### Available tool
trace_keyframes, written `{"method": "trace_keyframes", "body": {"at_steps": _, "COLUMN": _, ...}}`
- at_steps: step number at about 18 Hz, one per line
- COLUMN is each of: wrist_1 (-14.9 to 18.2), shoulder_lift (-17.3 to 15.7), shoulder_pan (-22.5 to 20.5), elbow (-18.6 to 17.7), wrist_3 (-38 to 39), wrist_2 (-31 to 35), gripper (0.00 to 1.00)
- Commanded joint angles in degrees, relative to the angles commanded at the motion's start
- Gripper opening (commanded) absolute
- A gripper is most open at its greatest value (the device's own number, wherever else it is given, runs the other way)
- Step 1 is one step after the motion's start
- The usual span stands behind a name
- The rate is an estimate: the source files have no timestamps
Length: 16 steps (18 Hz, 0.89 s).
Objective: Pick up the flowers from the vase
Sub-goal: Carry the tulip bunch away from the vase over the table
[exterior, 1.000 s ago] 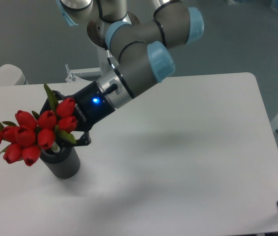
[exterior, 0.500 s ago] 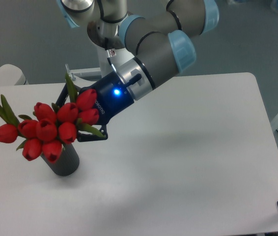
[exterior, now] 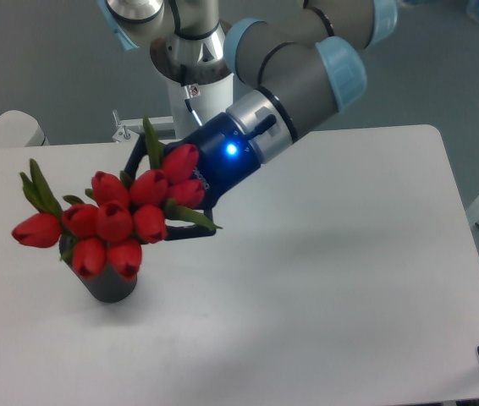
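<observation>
gripper [exterior: 170, 196] clamped on flowers [exterior: 117, 222] | bunch tilted, raised above vase [exterior: 108, 283] | stems probably clearing mouth

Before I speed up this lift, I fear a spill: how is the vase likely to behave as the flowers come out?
The vase looks narrow and upright, so it may tip if the stems drag on its mouth. The flowers lean left of the tool, probably pulling sideways. Its base may grip the table somewhat.
</observation>
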State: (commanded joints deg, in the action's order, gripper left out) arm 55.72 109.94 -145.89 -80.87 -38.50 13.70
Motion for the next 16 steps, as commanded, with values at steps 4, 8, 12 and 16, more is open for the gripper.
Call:
{"method": "trace_keyframes", "body": {"at_steps": 4, "wrist_1": -0.44, "shoulder_lift": 2.73, "shoulder_pan": -0.97, "elbow": 4.75, "wrist_3": -0.96, "wrist_2": 8.5, "gripper": 0.28}}
{"method": "trace_keyframes", "body": {"at_steps": 8, "wrist_1": 0.09, "shoulder_lift": 4.4, "shoulder_pan": -2.38, "elbow": 2.75, "wrist_3": -12.36, "wrist_2": 21.07, "gripper": 0.25}}
{"method": "trace_keyframes", "body": {"at_steps": 12, "wrist_1": 0.35, "shoulder_lift": 3.88, "shoulder_pan": -3.52, "elbow": -1.83, "wrist_3": -22.31, "wrist_2": 31.62, "gripper": 0.21}}
{"method": "trace_keyframes", "body": {"at_steps": 16, "wrist_1": 4.82, "shoulder_lift": 3.53, "shoulder_pan": -3.52, "elbow": -2.01, "wrist_3": -25.39, "wrist_2": 39.36, "gripper": 0.21}}
